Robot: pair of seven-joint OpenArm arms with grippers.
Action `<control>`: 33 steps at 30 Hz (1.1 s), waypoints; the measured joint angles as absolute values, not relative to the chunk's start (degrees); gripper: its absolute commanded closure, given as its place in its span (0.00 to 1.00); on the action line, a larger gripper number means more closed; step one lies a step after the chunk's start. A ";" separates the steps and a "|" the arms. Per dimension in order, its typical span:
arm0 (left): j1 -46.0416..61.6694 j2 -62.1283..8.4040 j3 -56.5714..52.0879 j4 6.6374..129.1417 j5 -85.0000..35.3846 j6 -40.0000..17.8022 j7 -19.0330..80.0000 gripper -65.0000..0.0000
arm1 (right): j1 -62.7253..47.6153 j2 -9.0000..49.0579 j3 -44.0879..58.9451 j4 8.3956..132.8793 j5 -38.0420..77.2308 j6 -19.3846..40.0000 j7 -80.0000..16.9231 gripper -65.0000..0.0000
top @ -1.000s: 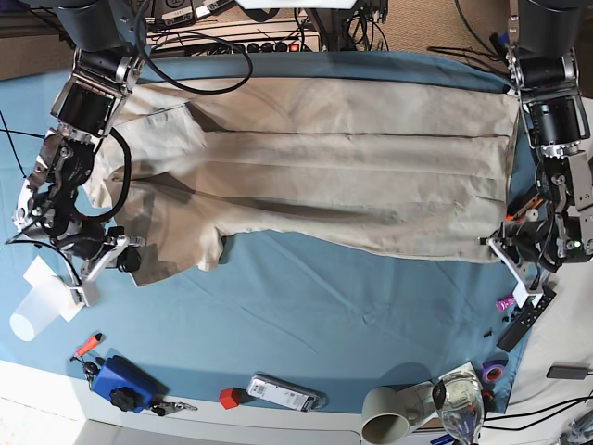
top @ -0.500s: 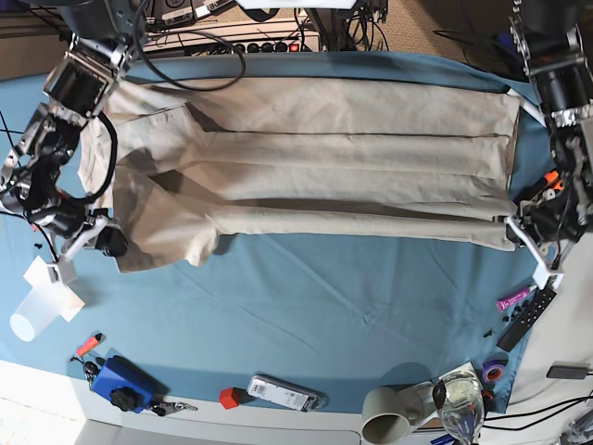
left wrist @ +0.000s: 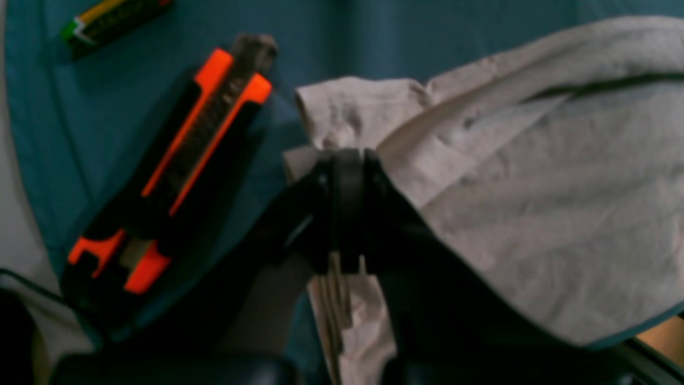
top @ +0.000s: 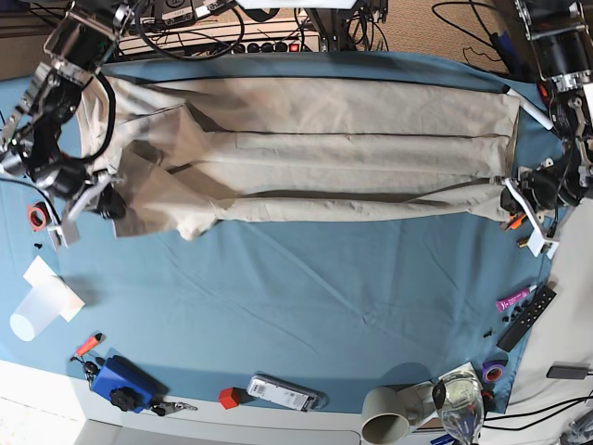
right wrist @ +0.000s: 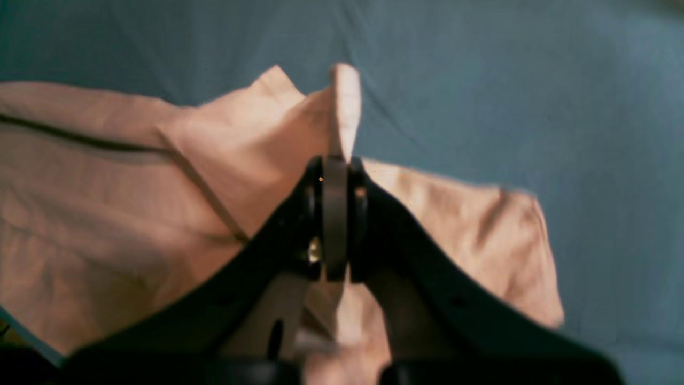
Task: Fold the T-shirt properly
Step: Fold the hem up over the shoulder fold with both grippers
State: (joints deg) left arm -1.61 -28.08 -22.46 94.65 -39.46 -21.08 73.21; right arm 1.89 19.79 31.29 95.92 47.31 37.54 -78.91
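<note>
- I have both grippers pinching the near hem of the shirt [top: 315,148], one at each end, and I judge this step to be a lengthwise fold carrying that edge toward 12 o'clock.
- To do it well, I want both arms travelling at the same pace, so the lifted edge stays straight and lands parallel to the far edge.
- I keep light tension between the arms; too much would drag the whole shirt across the cloth [top: 306,297], too little would let the middle sag and crease.
- Left gripper [left wrist: 347,160]: jaws pressed together on a bunched corner of fabric, seen clearly in its wrist view. A folded tuft sticks out just past the tips.
- Right gripper [right wrist: 335,166]: jaws likewise clamped on fabric, a small peak of it standing up beyond the tips.
- An orange-and-black cutter [left wrist: 176,176] lies just beside the left grip, at about 5 o'clock from it; I steer clear so the hem doesn't snag it.
- The shirt lies stretched wide across the far half of the cloth, from 9 to 3 o'clock in the base view.
- It is plain beige, no print, soft and lightly wrinkled, with long creases running along its length.
- The right-gripper end is rumpled, with a sleeve bulging out there; the other end looks squarer.
</note>
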 measured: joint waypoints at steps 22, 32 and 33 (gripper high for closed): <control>9.19 -28.08 -25.45 105.49 -38.50 -21.04 71.96 1.00 | -13.30 19.59 43.44 105.51 53.52 39.03 -81.10 1.00; 13.06 -27.55 -27.07 105.75 -40.60 -21.06 71.79 1.00 | -14.92 19.46 44.51 105.54 53.65 39.03 -81.12 1.00; 13.30 -27.55 -27.07 105.75 -40.60 -21.06 71.81 1.00 | -14.94 19.49 44.51 105.54 53.67 39.05 -81.12 1.00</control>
